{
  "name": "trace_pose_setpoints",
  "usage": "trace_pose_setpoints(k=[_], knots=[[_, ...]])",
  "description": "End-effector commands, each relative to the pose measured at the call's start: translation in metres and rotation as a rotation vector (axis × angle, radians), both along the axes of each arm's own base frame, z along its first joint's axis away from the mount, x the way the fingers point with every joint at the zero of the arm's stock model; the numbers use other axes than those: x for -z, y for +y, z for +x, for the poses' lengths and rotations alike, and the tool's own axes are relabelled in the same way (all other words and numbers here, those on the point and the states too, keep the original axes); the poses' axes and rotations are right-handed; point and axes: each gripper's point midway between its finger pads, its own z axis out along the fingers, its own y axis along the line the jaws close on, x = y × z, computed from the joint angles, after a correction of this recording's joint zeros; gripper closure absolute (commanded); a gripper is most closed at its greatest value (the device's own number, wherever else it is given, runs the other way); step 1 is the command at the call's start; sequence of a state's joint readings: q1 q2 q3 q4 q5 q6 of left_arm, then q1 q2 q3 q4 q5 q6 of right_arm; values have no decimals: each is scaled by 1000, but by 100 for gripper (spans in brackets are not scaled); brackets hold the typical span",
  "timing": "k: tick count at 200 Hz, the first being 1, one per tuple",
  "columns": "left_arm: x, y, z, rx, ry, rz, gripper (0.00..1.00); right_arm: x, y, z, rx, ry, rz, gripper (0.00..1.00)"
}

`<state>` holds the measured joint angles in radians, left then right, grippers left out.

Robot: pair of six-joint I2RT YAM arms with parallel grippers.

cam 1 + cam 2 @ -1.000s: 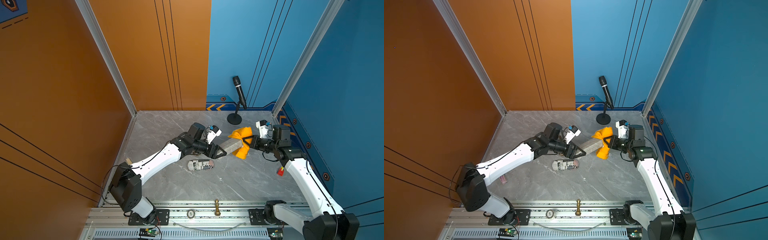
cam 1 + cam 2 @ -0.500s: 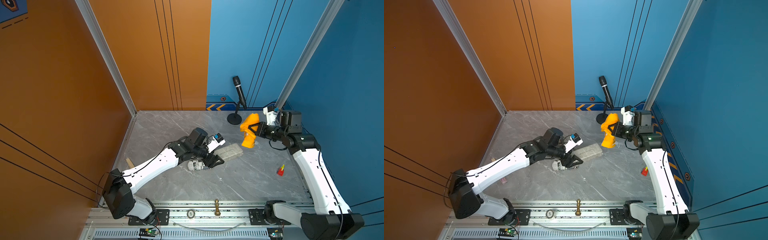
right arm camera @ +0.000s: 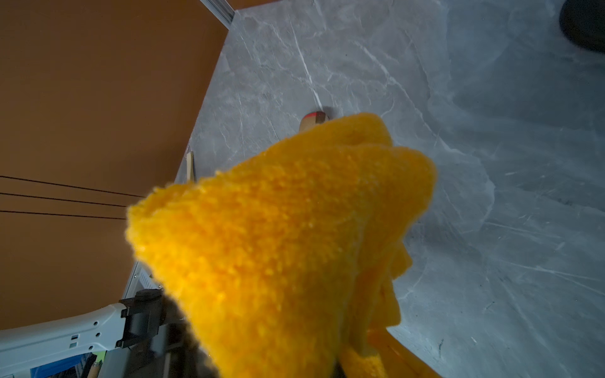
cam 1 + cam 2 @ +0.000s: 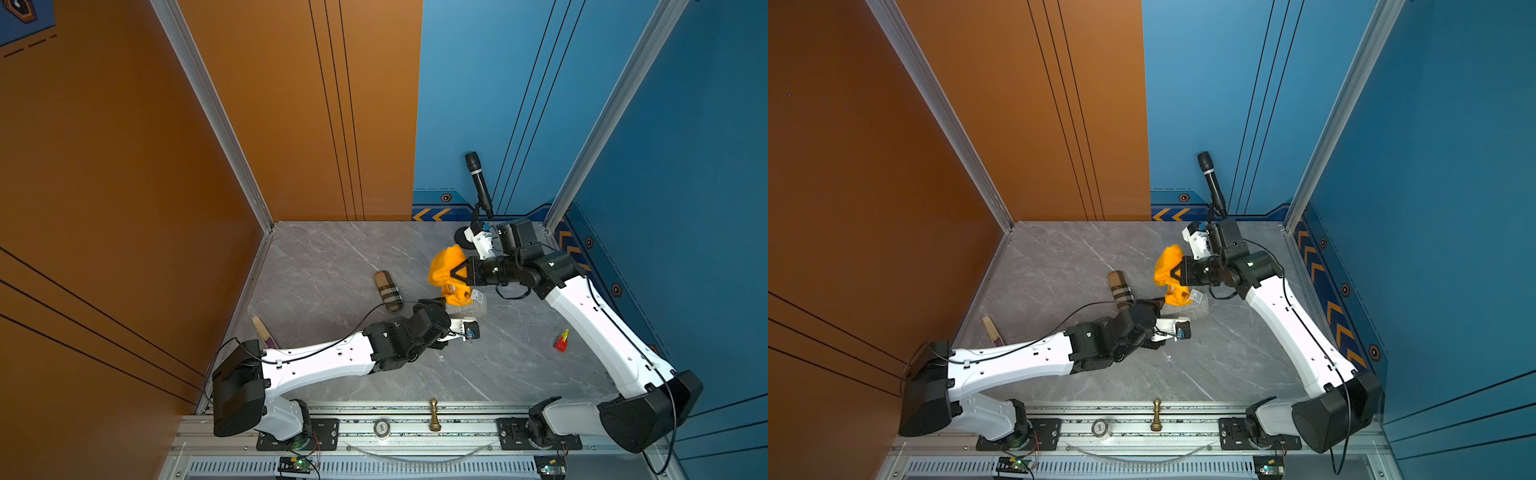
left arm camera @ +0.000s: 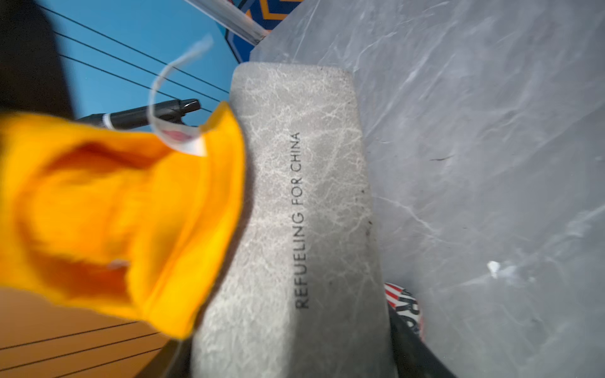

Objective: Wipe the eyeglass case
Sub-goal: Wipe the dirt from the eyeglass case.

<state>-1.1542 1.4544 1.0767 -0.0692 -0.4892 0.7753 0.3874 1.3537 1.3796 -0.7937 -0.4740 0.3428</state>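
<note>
Left gripper (image 5: 291, 360) clamps eyeglass case (image 5: 304, 203) end; right gripper (image 4: 454, 273) pinches cloth (image 4: 440, 262) overlapping it.

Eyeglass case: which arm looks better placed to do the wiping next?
Right. The right gripper is shut on the orange cloth, which hangs close beside the eyeglass case. The left gripper is occupied gripping that case, so it likely just steadies it.

We see a yellow-orange cloth (image 4: 442, 262), a mottled grey eyeglass case (image 5: 304, 212) with black lettering, a white-veined grey table (image 4: 332, 257), and, mid-frame, a tan, dark-striped plaid pouch (image 4: 387, 291).
</note>
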Motion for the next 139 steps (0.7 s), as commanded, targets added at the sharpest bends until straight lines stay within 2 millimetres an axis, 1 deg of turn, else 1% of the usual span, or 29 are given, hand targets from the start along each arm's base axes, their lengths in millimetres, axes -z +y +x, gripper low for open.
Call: trace_pose_setpoints(k=[1,9,23,32,40,51,58,79,90,102,110,118,139], knots=[[-44,11,16,-67,-91,-114,74,19,-21,-14,23,50,-22,100],[-43,13,18,-70,-74,-129,74,30,-34,-17,49,72,-38,100],[-43,14,17,-72,-69,-142,74,39,-53,-18,101,89,-50,100],[-42,14,16,-69,-67,-143,74,41,-59,-19,116,90,-52,100],[-42,13,16,-69,-64,-147,74,42,-58,-18,114,92,-51,100],[-41,13,17,-68,-59,-153,74,43,-45,-17,87,97,-33,100],[-41,13,18,-68,-60,-159,74,43,-32,-16,61,100,-16,100],[-40,11,21,-70,-69,-164,74,43,20,-22,-64,137,53,100],[-39,9,23,-73,-76,-160,74,43,43,-27,-124,150,79,100],[-38,10,26,-80,-87,-158,74,44,54,-29,-158,163,82,100],[-37,10,28,-83,-90,-154,73,47,54,-27,-160,165,79,100],[-38,13,30,-92,-89,-160,73,50,46,-24,-142,173,76,100],[-41,22,34,-113,-68,-189,74,58,10,-14,-59,198,88,100]])
